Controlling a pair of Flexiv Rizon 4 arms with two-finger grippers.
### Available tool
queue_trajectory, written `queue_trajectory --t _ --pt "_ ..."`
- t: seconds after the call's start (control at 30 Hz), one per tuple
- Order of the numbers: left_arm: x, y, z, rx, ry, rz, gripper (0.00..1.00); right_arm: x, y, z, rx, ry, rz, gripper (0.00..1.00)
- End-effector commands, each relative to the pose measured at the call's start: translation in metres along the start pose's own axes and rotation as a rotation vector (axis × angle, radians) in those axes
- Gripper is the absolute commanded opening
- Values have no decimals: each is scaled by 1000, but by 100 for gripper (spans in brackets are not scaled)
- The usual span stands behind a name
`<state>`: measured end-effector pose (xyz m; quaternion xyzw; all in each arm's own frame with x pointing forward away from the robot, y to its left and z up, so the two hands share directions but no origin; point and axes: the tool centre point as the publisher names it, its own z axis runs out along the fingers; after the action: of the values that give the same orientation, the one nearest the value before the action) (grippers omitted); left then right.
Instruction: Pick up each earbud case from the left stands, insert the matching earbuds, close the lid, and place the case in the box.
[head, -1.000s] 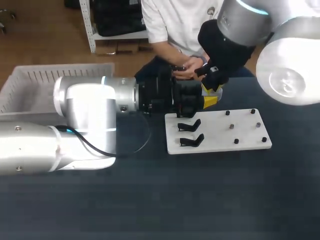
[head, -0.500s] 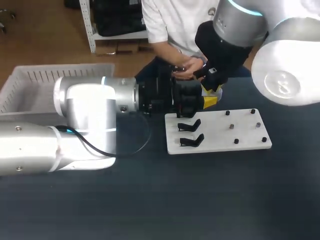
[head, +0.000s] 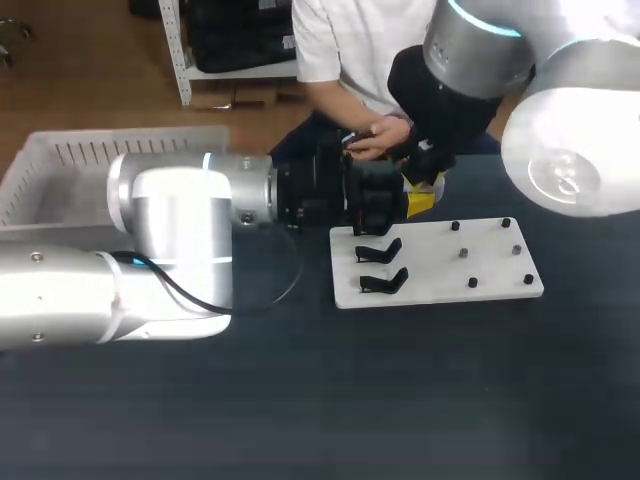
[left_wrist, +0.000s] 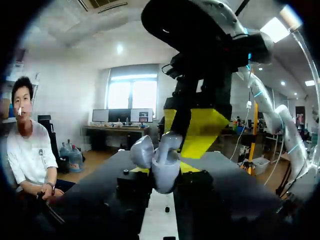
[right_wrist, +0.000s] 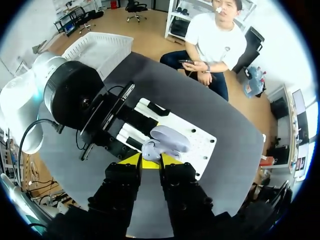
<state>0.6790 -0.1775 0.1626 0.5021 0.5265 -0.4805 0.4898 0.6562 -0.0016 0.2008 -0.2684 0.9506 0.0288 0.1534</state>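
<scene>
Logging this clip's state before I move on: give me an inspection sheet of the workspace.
Surface: dark table with a white board on it.
Job's things: case, lid open, held above the board; two stands in view, both empty; box at far left.
Clutter: nothing seen.
Grippers: left gripper shut on case; right gripper close over the case, grip unclear.
Cables: black cable loops beside board.
Surroundings: person seated at the table, shelf behind.

Grey earbud case (right_wrist: 169, 138), white board (head: 430, 255); black stands (head: 380, 250), dark table (head: 400, 400)
</scene>
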Motion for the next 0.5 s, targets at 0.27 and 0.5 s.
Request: queue_trajectory --t 0.27,0.5 --pt "1 -1 0 -7 -6 4 0 0 0 -1 15 -14 7 31" --pt "1 -1 0 -7 -6 4 0 -2 -2 -5 21 -23 9 34"
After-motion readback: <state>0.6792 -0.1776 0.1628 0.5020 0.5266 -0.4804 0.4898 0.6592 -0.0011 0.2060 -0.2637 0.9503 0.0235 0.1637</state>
